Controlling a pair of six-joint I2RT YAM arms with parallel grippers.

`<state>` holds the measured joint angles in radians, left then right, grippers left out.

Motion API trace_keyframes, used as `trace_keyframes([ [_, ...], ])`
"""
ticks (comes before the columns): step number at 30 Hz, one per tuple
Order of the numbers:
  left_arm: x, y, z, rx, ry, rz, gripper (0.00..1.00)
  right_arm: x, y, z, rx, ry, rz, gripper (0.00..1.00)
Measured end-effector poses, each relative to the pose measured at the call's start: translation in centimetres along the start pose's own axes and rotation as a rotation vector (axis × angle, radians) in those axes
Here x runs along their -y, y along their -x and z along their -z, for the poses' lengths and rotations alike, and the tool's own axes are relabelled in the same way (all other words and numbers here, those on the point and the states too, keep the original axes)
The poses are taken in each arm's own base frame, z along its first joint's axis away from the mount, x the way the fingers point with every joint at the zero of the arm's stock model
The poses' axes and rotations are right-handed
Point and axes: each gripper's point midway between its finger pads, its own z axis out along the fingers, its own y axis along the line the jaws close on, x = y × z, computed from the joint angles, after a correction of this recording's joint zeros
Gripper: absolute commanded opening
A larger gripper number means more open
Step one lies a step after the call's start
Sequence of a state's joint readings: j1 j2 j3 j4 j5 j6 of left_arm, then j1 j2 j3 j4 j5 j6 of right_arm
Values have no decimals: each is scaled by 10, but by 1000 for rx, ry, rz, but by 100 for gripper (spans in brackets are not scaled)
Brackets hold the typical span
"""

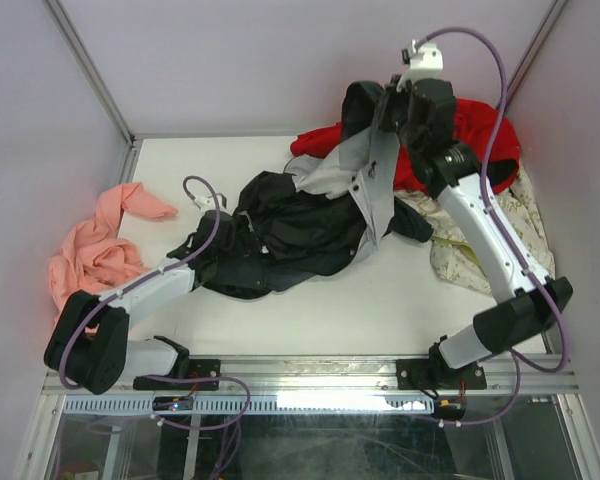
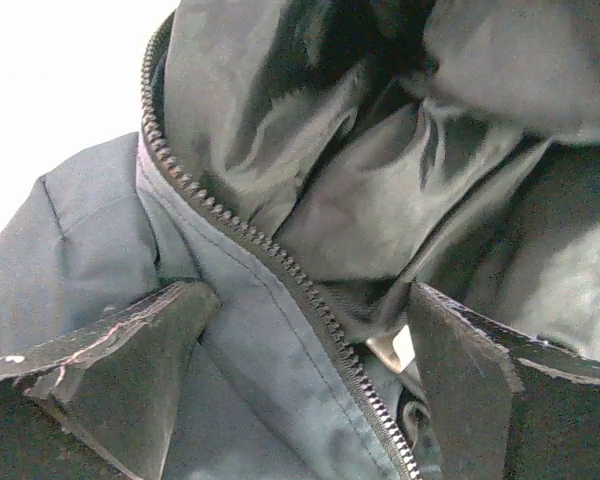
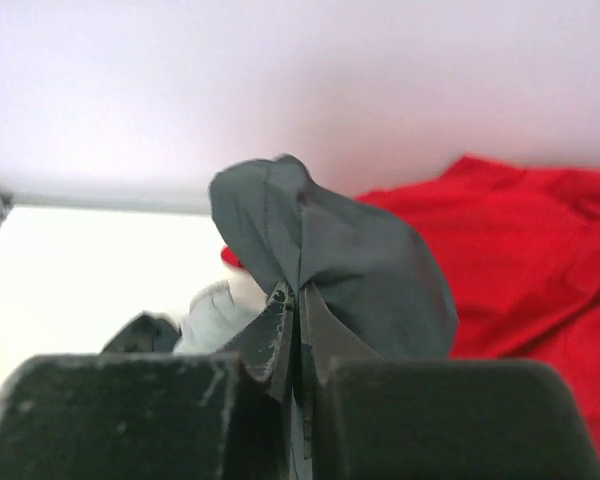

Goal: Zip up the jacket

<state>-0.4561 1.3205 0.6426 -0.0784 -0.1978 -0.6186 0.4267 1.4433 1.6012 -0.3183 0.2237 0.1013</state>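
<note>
**Barely started: jacket gathered, zipper not yet joined**

Centrally on the white table [image 1: 380,300], the jacket [image 1: 300,225] is seen crumpled, its black lining turned upward and a light grey panel drawn up toward the far right corner. A red garment [image 1: 480,130] and a cream patterned cloth [image 1: 500,225] are noted behind and beside that lifted end. A pink cloth [image 1: 100,250] lies well apart at the left.

The right gripper [image 3: 295,300] is clenched on a fold of dark grey jacket fabric, which is held raised above the table.

The left gripper [image 2: 310,300] is released, its fingers [image 2: 140,340] spread wide to either side of the zipper [image 2: 230,215] and low over the near left part of the jacket. No fabric is seen pinched between them.

One run of zipper teeth is followed diagonally in the left wrist view, with grey shell on one side and glossy black lining on the other. The mating row is not seen. A small pale tab [image 2: 398,350] sits just beside the teeth near the right-hand finger; whether it is the slider pull cannot be told.

Progress is judged as early. The garment is being held and stretched, but nothing is shown zipped. Left to do, by this reading: the two front edges to be laid together, the slider found and seated, and the pull drawn the length of the front.
</note>
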Motion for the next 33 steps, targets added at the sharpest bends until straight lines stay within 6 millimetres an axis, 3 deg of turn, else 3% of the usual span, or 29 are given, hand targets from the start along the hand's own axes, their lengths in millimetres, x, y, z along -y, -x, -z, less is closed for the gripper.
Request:
trace_keyframes([
  [4, 6, -14, 21, -29, -94, 24, 74, 0, 38, -37, 77, -9, 4, 0],
  [6, 9, -23, 30, -53, -140, 34, 71, -3, 40, -54, 77, 0, 11, 1],
  [7, 10, -29, 34, -69, -164, 38, 70, -4, 38, -63, 71, 6, 15, 7],
  [9, 12, -36, 42, -90, -196, 48, 69, -9, 28, -83, 44, 22, 28, 29],
  [12, 16, -37, 52, -95, -231, 55, 70, -12, -5, -106, -39, 39, 48, 55],
  [16, 21, -33, 59, -80, -260, 57, 76, -13, -55, -109, -183, 63, 67, 75],
  [20, 16, -39, 57, -103, -238, 55, 83, -7, -94, -83, -289, 72, 67, 81],
  [24, 13, -42, 55, -122, -213, 53, 88, 1, -123, -30, -360, 77, 32, 84],
  [28, 15, -32, 55, -114, -188, 46, 92, 6, -145, 26, -387, 84, -20, 85],
  [33, 15, -17, 52, -79, -153, 35, 99, 8, -200, 79, -450, 91, -105, 86],
])
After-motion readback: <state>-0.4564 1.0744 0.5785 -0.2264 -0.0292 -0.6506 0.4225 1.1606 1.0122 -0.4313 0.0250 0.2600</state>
